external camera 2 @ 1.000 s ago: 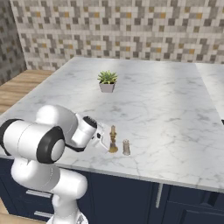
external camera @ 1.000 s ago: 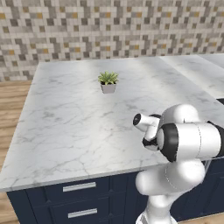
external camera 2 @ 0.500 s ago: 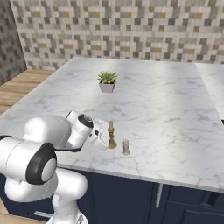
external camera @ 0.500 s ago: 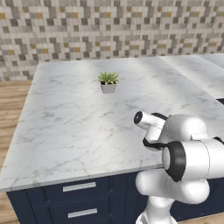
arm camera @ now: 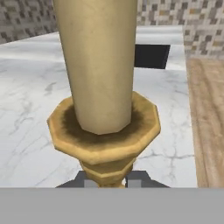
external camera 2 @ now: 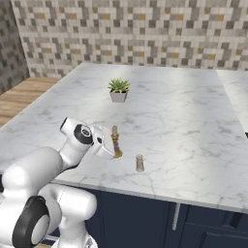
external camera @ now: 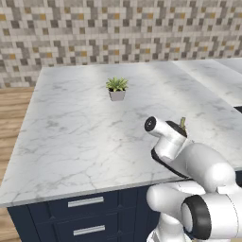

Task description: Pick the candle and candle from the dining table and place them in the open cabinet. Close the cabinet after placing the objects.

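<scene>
The jaws (arm camera: 110,178) are pinching the tan candle (external camera 2: 115,136) low on its brass holder (arm camera: 105,140). In the hand view the two dark tips sit tight on either side of the holder's stem, just under its many-sided drip cup, and the thick tan taper rises out of that cup to the 12 o'clock edge of the view.

In the right base view this candle stands upright on the white marble tabletop (external camera 2: 184,121), near the front edge, with the white hand (external camera 2: 99,144) pressed against it from about 9 o'clock. Whether its round base still touches the marble cannot be told. The short grey-beige candle (external camera 2: 140,163) stands by itself at roughly 4 o'clock from the tall one, near it but not touching, and closer to the tabletop's front edge.

A small potted plant (external camera 2: 118,90) with spiky green leaves sits farther back on the marble, at about 12 o'clock from the tall candle and well apart from both candles. In the left base view the same plant (external camera: 116,88) is in the middle of the tabletop (external camera: 75,127), and the top of the tan candle (external camera: 182,123) peeks out just behind the arm's wrist.

Below the marble are navy drawers (external camera: 85,208) with silver bar handles. A wall of small mixed tiles (external camera 2: 145,34) runs behind the tabletop.
</scene>
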Tool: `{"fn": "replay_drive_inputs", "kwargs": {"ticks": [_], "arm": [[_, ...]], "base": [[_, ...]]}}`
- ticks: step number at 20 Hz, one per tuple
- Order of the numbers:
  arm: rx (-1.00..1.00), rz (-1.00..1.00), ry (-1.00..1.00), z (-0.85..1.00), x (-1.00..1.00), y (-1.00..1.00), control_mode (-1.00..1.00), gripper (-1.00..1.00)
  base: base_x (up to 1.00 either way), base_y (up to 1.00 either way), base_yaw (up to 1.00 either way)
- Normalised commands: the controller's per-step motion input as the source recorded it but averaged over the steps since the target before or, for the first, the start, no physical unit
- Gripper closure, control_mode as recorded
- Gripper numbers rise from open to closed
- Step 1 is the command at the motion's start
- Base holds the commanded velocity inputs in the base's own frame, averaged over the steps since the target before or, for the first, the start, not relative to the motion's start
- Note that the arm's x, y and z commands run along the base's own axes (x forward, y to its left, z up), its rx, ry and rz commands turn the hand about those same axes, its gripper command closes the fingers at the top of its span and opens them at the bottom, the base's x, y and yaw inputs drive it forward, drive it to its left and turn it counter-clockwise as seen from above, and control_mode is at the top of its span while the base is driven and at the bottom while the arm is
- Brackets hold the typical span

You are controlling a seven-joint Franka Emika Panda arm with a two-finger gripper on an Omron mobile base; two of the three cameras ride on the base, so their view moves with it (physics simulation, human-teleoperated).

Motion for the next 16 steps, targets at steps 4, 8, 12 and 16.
{"fn": "replay_drive_inputs", "kwargs": {"ticks": [4,8,12,16], "arm": [[0.04,0.14,-0.01,0.51,-0.20,0.03,-1.00,1.00],[0.03,0.15,-0.02,0.45,-0.16,0.11,-1.00,1.00],[0.00,0.19,0.00,0.37,-0.17,0.34,-1.00,1.00],[0.00,0.24,0.00,0.43,-0.18,0.38,-1.00,1.00]], "base": [[0.00,0.00,0.00],[0.00,0.00,0.00],[0.00,0.00,0.00],[0.00,0.00,0.00]]}}
